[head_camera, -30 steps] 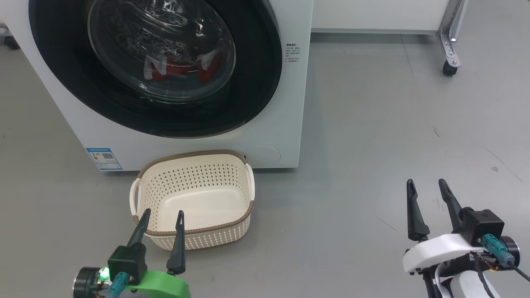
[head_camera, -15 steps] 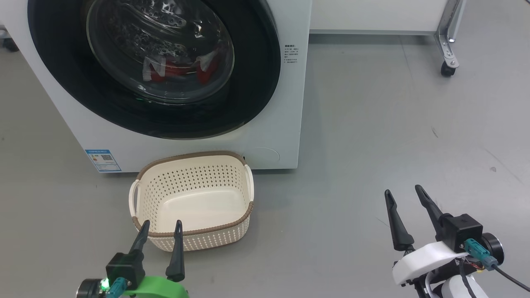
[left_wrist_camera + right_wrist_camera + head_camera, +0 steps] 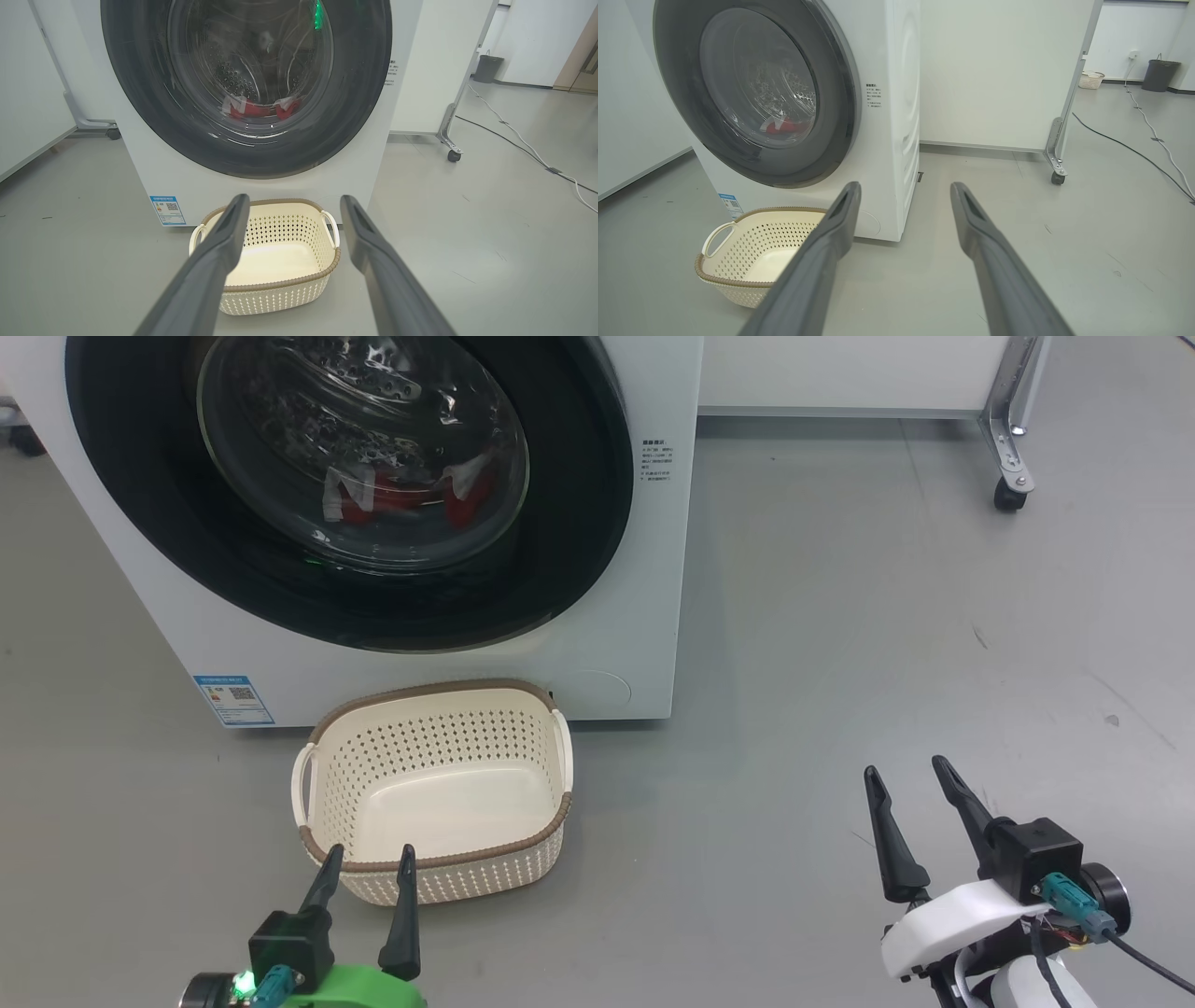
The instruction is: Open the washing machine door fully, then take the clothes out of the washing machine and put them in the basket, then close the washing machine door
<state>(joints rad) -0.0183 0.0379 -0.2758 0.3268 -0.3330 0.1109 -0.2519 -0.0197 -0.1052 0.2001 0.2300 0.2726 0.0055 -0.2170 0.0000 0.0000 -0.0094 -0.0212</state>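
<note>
- The big white front-loading washing machine (image 3: 616,616) is standing on the grey floor (image 3: 887,616), its round door with a glossy black rim and bulging clear glass (image 3: 355,476) sitting closed.
- The red and white clothes (image 3: 401,493) are lying inside the drum, showing through the glass.
- The small cream perforated plastic basket with a brown rim (image 3: 434,784) is sitting empty on the floor just in front of the washer.
- The left pincer (image 3: 369,861) is hovering at the basket's near edge, fingers spread wide, holding nothing.
- The right pincer (image 3: 904,775) is hanging over bare floor well right of the basket, also gaping wide and empty.
</note>
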